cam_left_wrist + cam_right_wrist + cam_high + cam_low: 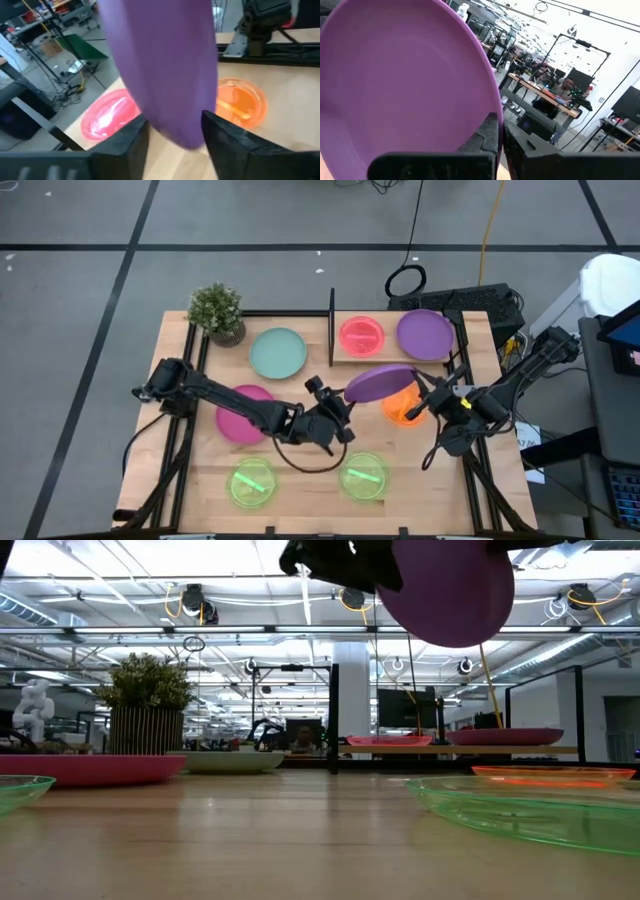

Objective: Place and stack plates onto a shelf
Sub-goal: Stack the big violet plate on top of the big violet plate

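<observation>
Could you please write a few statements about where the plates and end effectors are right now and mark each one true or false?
1. A purple plate is held up off the table. True.
2. Only the left end effector grips that plate. False: the right end effector is also closed on its rim, so both hold it.
3. The shelf already carries a pink plate and a second purple plate, side by side. True.
4. The orange plate is stacked on the shelf. False: it lies on the table, below the raised plate.
5. Two green plates lie on the table's near side. True.
6. The teal plate sits on the magenta plate. False: they lie apart on the table.
</observation>
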Available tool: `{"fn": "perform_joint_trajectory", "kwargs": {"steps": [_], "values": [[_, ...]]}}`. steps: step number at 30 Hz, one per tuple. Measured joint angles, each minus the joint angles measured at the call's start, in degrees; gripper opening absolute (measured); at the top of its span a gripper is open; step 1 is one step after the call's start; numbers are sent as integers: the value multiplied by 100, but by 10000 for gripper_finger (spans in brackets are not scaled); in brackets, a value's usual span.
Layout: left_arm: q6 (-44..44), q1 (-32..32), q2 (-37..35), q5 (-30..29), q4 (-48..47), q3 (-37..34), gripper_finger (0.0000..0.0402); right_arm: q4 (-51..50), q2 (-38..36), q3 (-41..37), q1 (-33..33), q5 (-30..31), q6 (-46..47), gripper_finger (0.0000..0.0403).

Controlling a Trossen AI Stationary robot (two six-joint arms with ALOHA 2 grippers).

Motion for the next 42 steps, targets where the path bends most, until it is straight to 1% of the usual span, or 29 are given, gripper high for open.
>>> {"fn": "perform_joint_trajectory", "kwargs": {"steps": [3,5,7,8,13,18,23,28,30,33,36,39,42], "values": [[81,120,0,-20,4,0,105,16,25,0,0,6,-18,0],[28,181,0,-173,5,0,63,-13,26,-6,2,2,-64,1],[11,227,-13,-334,10,0,35,-16,25,-9,4,-140,-184,6],[45,251,-17,-366,7,0,31,-21,23,-9,2,-211,-239,10],[275,313,-12,-148,-143,2,23,-135,38,-9,-2,-960,-321,32],[622,370,-9,-10,-94,4,21,-108,31,-9,-4,-1329,-323,57],[512,397,-257,467,-487,4,20,-180,28,-2,27,-1483,-407,88],[150,482,-598,667,-1254,11,20,127,13,0,31,-1505,-357,120],[-80,611,-619,1005,-1459,15,20,239,6,0,29,-1512,-531,132],[-453,808,-595,1850,-1663,9,20,161,6,-2,33,-1796,-862,152],[-736,990,-527,2489,-1758,11,20,142,3,-2,39,-1811,-917,170],[-987,1086,-514,2760,-2148,9,20,155,6,-2,77,-1894,-1091,184],[-1044,1133,-516,2971,-2541,9,20,255,11,-2,154,-2243,-1492,190]]}}
